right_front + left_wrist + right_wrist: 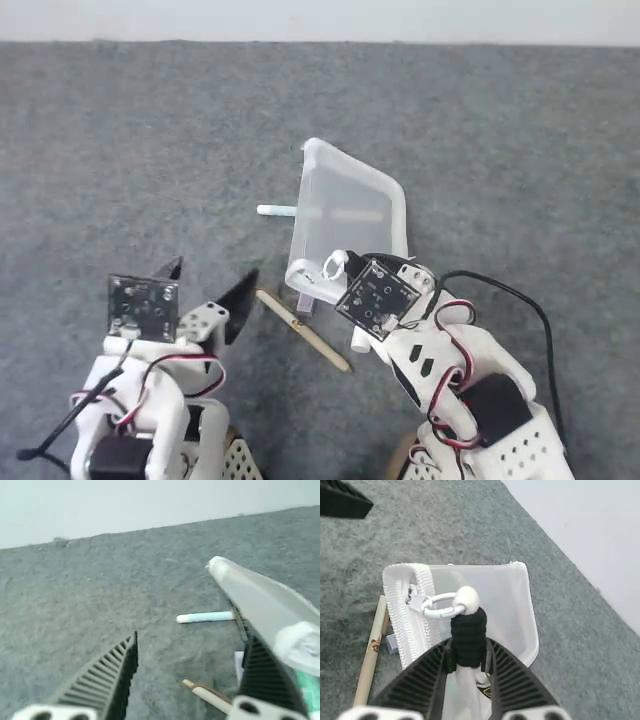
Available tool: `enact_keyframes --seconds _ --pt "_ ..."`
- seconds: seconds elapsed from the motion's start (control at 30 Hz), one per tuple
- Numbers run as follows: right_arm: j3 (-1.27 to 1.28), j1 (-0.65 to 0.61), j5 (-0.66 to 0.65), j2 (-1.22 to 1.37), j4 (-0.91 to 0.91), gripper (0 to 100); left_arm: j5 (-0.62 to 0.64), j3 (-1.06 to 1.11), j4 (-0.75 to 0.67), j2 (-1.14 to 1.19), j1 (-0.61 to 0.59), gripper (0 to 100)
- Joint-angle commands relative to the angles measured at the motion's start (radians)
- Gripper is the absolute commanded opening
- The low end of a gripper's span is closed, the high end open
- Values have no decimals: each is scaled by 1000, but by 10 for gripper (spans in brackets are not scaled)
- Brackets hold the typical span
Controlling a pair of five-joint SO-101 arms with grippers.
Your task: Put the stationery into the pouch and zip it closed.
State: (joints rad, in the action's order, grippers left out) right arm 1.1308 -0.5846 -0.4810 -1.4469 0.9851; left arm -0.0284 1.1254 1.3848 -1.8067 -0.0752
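Black ribbed fingers of the left hand [214,270] stand spread apart and empty, short of the pouch [345,205] on its pencil side, over bare bench [120,150]. The bench top is a grey, felt-like fabric.

The right hand [467,647] is at the pouch's near end. It is clenched on a pull cord [468,630] wrapped in black thread and tipped with a round white bead [466,599]. A white ring [440,611] joins the cord to the woven white zipper band [407,615] along the pouch's near edge.

A slim tan wooden pencil [305,330] lies flat and slantwise just beside that zipper edge, outside the pouch. A short white cylinder [360,340] lies near it, partly under the right arm.

The pouch itself is a flat, translucent, milky plastic sleeve with rounded corners, tilted up off the bench. A pale blue pen [275,210] lies on the bench farther off, its end sticking out from behind the pouch's edge on the left hand's side.
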Motion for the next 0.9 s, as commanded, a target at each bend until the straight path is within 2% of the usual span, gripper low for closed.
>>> enact_keyframes --seconds 0.0,0.17,0.43,0.7,0.87 --pt "-8 -5 -11 -24 2 6 18 -42 3 -17 126 320" --pt "-8 -5 -11 -24 5 6 18 21 -52 -15 238 320" --pt "-8 -10 -11 -24 10 6 18 165 -175 -15 238 319" --pt "18 -12 -55 -24 18 6 14 173 -201 -15 238 234" --pt "21 -12 -57 -24 18 6 12 173 -201 -15 238 225"
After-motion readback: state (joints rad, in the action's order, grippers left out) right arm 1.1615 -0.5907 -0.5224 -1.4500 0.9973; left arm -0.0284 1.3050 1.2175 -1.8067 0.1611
